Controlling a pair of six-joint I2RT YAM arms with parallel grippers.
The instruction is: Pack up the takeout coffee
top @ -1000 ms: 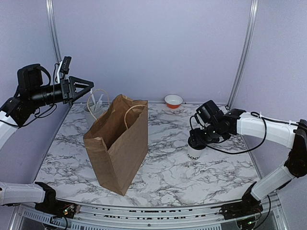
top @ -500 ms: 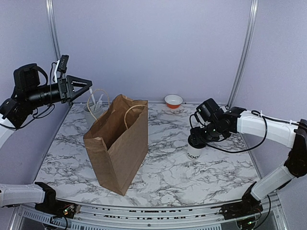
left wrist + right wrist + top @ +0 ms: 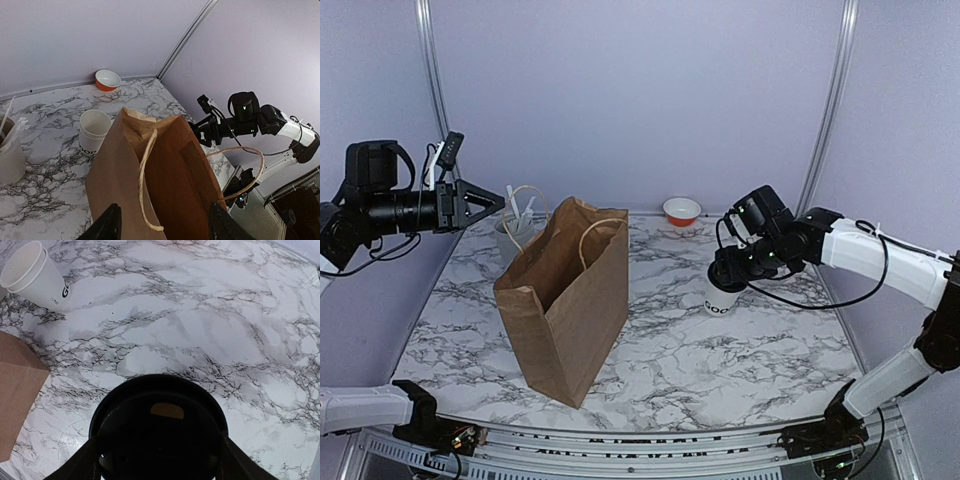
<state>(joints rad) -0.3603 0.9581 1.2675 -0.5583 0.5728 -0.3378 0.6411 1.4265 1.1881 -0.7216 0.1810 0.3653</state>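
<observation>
Paper-walled and light, the takeout coffee (image 3: 722, 302) hangs directly beneath the right hand (image 3: 729, 274), which is clenched around its black lid (image 3: 159, 432). That rim is probably the stiffest hold. The wall under it would dent, and the lid might pop off. The left hand (image 3: 486, 203) is released, with the brown bag (image 3: 565, 300) below it.

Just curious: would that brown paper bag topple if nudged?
Likely, yes: the brown paper bag looks light, tall on a narrow base, so a nudge might slide or tip it. It holds its mouth open unaided, so fairly stiff.
</observation>
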